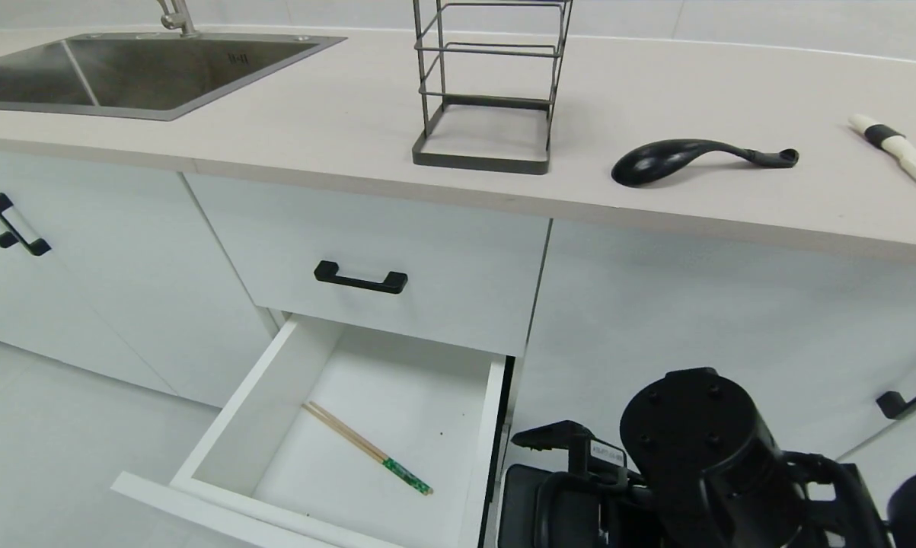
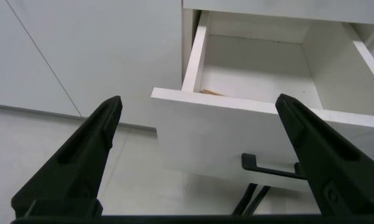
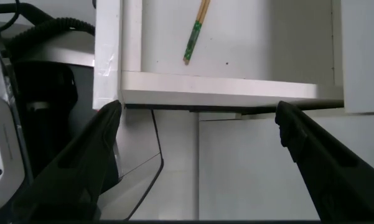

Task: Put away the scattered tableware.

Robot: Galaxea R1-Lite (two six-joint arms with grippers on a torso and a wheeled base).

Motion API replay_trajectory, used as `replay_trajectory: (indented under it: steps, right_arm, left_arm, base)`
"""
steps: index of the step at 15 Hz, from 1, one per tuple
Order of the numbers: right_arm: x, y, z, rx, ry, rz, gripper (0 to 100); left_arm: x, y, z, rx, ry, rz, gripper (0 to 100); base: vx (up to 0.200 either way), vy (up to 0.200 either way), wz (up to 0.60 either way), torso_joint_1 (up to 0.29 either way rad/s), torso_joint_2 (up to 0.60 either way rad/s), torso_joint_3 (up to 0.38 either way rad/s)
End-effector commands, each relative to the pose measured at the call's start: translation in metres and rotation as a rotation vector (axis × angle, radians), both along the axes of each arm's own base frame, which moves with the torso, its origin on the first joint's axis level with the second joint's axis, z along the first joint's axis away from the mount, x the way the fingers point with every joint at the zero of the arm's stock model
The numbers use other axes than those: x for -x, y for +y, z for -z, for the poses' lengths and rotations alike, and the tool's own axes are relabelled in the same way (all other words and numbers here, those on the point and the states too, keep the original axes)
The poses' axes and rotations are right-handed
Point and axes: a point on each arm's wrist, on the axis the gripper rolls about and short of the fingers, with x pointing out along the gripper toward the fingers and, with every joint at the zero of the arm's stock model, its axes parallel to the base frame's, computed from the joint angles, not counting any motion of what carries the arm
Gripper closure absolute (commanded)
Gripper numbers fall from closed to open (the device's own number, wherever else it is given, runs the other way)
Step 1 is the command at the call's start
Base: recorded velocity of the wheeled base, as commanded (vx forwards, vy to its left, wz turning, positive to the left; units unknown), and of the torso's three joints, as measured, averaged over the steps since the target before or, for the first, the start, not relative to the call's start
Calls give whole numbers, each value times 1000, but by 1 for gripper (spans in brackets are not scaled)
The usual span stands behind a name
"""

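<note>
Ahead of the left claw (image 2: 198,102), whose black fingers are spread wide, there's the pulled-out drawer (image 2: 236,121): smooth white panels, a flat front with a black bar handle (image 2: 271,168). The right claw (image 3: 198,107) is gaping just as wide, and past its fingers, over the drawer's wall, lie the chopsticks (image 3: 196,31).

From the head view the chopsticks (image 1: 366,447) lie flat on the drawer floor. They are a slim, pale wooden pair, long axis on a diagonal, green patterned ends toward the drawer front and the robot's right. Their plain ends reach the drawer's left wall, with white floor showing round the rest.

Well above both claws, on the matte beige table (image 1: 313,152), a glossy black spoon (image 1: 694,157) lies along the front edge, bowl to the left, hooked handle to the right. Further right is a white utensil (image 1: 903,152) with a black band. Left of the spoon stands a dark wire rack (image 1: 488,84), and beyond it a steel sink (image 1: 138,68).
</note>
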Motion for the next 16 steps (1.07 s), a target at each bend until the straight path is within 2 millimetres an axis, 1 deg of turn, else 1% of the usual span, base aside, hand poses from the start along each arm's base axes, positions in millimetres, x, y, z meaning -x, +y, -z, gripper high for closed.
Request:
replay_trajectory:
  steps: [1, 3, 7, 11, 13, 14, 16]
  right_arm:
    - [1, -1, 0, -1, -1, -2, 0]
    - [1, -1, 1, 3, 2, -2, 0]
    - [2, -4, 5, 17, 9, 0, 0]
    - [0, -4, 4, 17, 9, 6, 0]
    - [1, -5, 5, 19, 11, 6, 0]
    - [1, -5, 5, 21, 11, 4, 0]
    - [0, -3, 5, 18, 11, 5, 0]
  left_arm:
    - [0, 0, 0, 0, 1, 0, 0]
    - [0, 0, 0, 0, 2, 0, 0]
    - [0, 0, 0, 0, 1, 1, 0]
    - [0, 0, 0, 0, 2, 0, 0]
    - [0, 0, 0, 0, 2, 0, 0]
    - [0, 0, 0, 0, 2, 1, 0]
    - [0, 0, 0, -1, 2, 0, 0]
  base:
    - [0, 0, 0, 217, -36, -110]
    - [0, 0, 0, 249, -151, -190]
    - [0, 0, 0, 202, -635, -209]
    - [0, 0, 0, 236, -488, -209]
    - [0, 0, 0, 76, -478, -227]
    - [0, 0, 0, 222, -500, -217]
    - [0, 0, 0, 403, -491, -237]
